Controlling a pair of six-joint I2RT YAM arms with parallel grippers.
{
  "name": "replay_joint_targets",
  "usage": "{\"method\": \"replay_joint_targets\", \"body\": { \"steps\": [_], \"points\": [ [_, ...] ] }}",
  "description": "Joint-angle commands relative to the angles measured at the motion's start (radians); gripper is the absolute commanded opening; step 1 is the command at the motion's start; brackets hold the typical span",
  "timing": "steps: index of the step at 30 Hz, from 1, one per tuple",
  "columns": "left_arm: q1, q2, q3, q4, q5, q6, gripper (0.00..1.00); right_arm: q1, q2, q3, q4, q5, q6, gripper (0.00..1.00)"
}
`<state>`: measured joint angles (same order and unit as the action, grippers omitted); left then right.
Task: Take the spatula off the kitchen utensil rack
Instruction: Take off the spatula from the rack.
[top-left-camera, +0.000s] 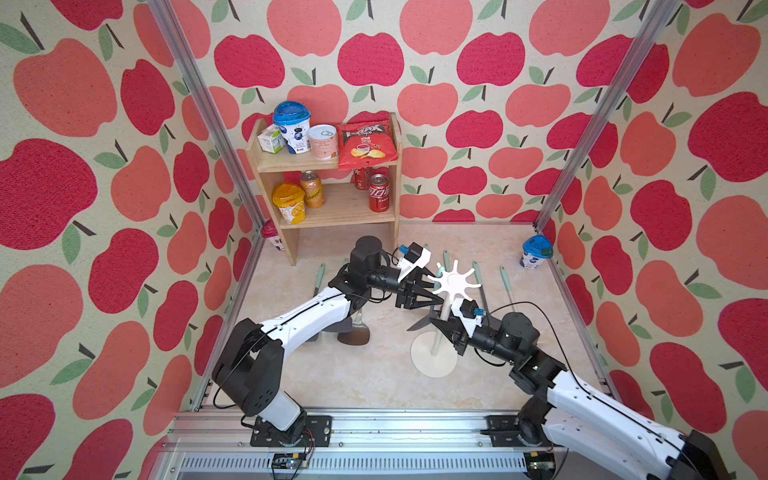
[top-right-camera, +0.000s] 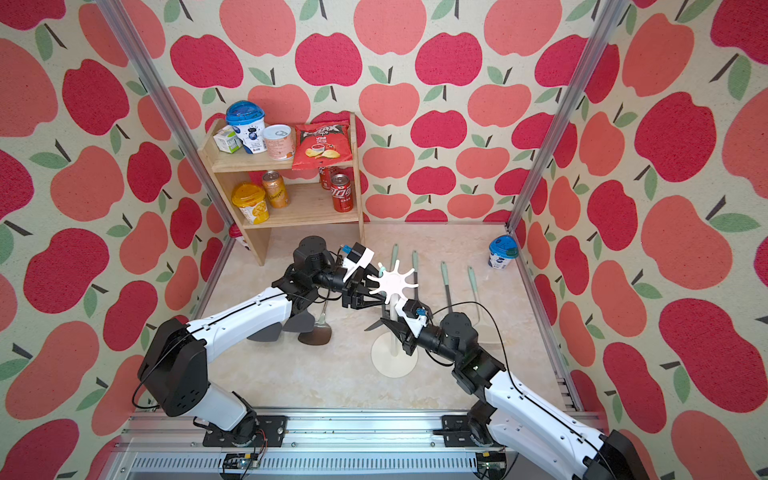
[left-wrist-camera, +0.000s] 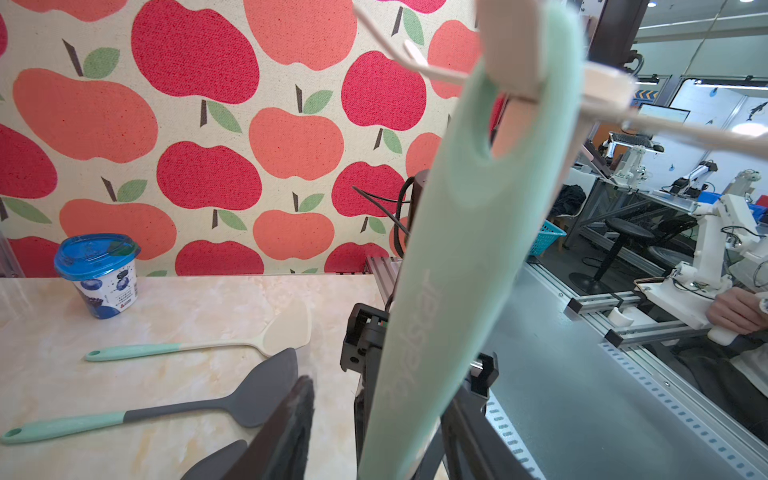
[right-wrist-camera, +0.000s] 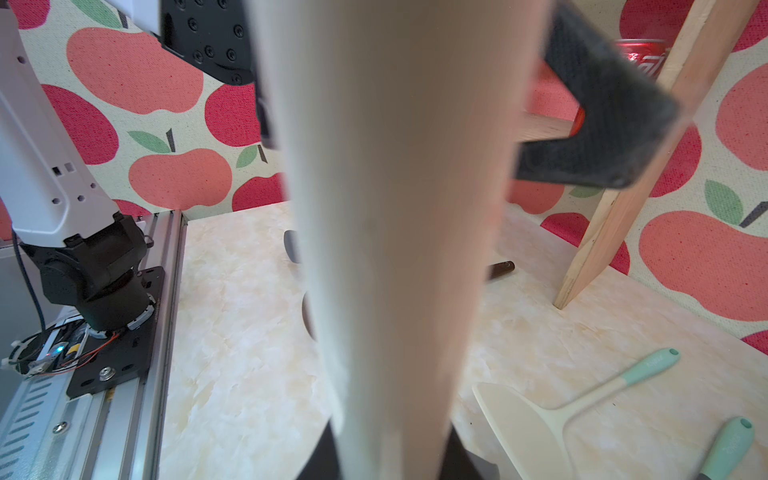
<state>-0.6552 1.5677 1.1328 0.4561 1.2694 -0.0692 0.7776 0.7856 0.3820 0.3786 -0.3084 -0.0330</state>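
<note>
The white kitchen utensil rack (top-left-camera: 455, 282) (top-right-camera: 393, 283) stands mid-table on its round base. From a prong on its left side hangs the spatula, with a mint-green handle (left-wrist-camera: 465, 232) and a dark grey head (right-wrist-camera: 594, 124) (top-left-camera: 417, 325). My left gripper (top-left-camera: 431, 289) (left-wrist-camera: 382, 395) is at the top disc and straddles the handle. One finger (left-wrist-camera: 291, 419) stands apart from the handle, so the gripper is open. My right gripper (top-left-camera: 440, 327) (right-wrist-camera: 390, 457) is shut on the rack's pole (right-wrist-camera: 399, 208), lower down.
A wooden two-tier shelf (top-left-camera: 332, 212) with cans, cups and a chip bag stands at the back left. Several loose utensils (top-left-camera: 478, 286) (left-wrist-camera: 199, 349) lie on the table on both sides of the rack. A blue yoghurt cup (top-left-camera: 536, 251) sits at the back right.
</note>
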Motion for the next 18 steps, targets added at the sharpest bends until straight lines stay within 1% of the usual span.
{"method": "replay_joint_targets", "body": {
  "steps": [1, 2, 6, 8, 12, 18],
  "points": [
    [-0.001, 0.000, 0.044, -0.031, 0.042, 0.018, 0.38, -0.001, 0.017, -0.007, -0.112, -0.020, -0.030, 0.00],
    [-0.001, -0.003, 0.050, -0.057, 0.040, 0.033, 0.30, -0.001, 0.017, -0.007, -0.112, -0.020, -0.031, 0.00],
    [-0.001, -0.027, 0.047, -0.114, 0.007, 0.081, 0.09, -0.001, 0.018, -0.007, -0.112, -0.020, -0.030, 0.00],
    [0.000, -0.043, 0.045, -0.148, -0.010, 0.112, 0.00, -0.001, 0.019, -0.007, -0.113, -0.018, -0.031, 0.00],
    [0.006, -0.070, 0.038, -0.186, -0.045, 0.145, 0.00, -0.001, 0.021, -0.006, -0.113, -0.020, -0.032, 0.00],
    [0.027, -0.114, 0.015, -0.191, -0.132, 0.165, 0.00, 0.000, 0.023, -0.005, -0.113, -0.020, -0.032, 0.00]
  ]
}}
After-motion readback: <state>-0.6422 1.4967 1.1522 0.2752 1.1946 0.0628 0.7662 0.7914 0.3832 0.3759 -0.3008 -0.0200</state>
